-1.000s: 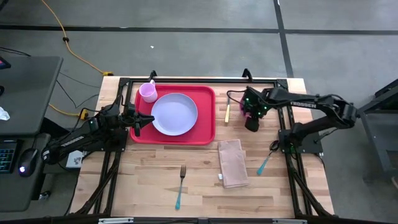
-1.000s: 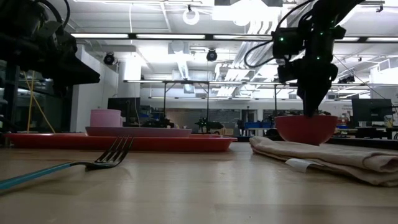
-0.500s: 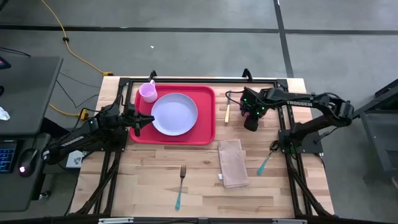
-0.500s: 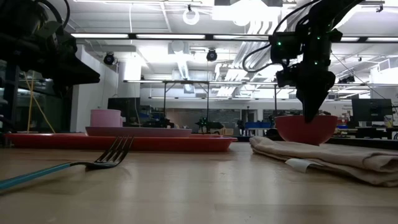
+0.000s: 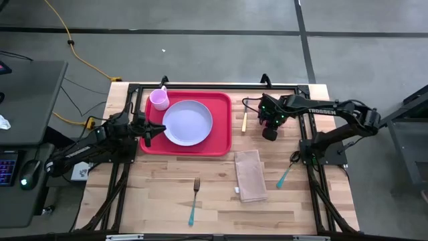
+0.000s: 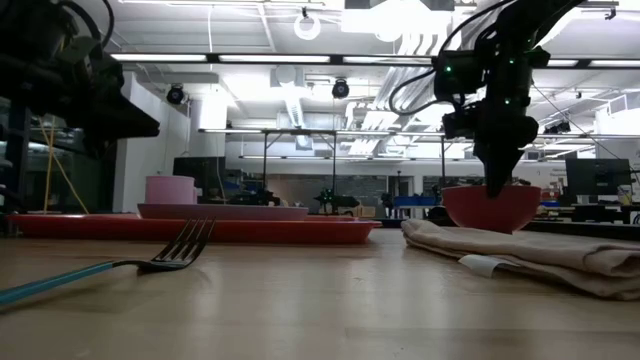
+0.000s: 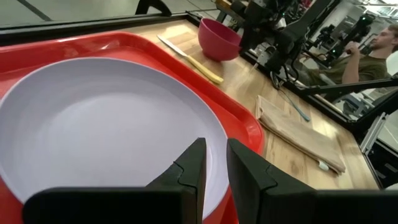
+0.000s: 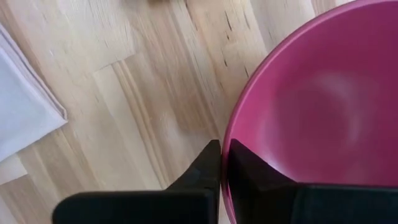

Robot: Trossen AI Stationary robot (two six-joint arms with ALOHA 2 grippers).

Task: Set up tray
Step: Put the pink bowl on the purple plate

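Note:
The red tray [image 5: 221, 143] lies at the table's far left-centre with a lavender plate [image 5: 188, 122] and a pink cup [image 5: 159, 99] on it. To the tray's right a magenta bowl [image 6: 492, 208] stands on the wood, mostly hidden under my right arm in the high view. My right gripper [image 8: 224, 163] is shut on the bowl's rim. My left gripper [image 7: 212, 169] hangs above the plate's left edge, its fingers a narrow gap apart with nothing between them. My right gripper pinches the bowl's rim [image 8: 225, 144] between its two fingers, one finger [image 8: 252, 171] inside the bowl and the other [image 8: 206, 167] outside. The fingers come from above, pointing down [image 6: 497, 185]. The bowl stands upright with its base on the table.
A yellow-handled knife [image 5: 245, 122] lies between tray and bowl. A folded tan napkin [image 5: 250, 175] lies nearer, a teal-handled fork [image 5: 194, 199] to its left and a teal spoon [image 5: 286, 174] to its right. Bare wood lies toward the near edge.
My right gripper has sunk a little at the bowl, shifted slightly toward the tray and shut its fingers on the rim. The bowl stays where it stood.

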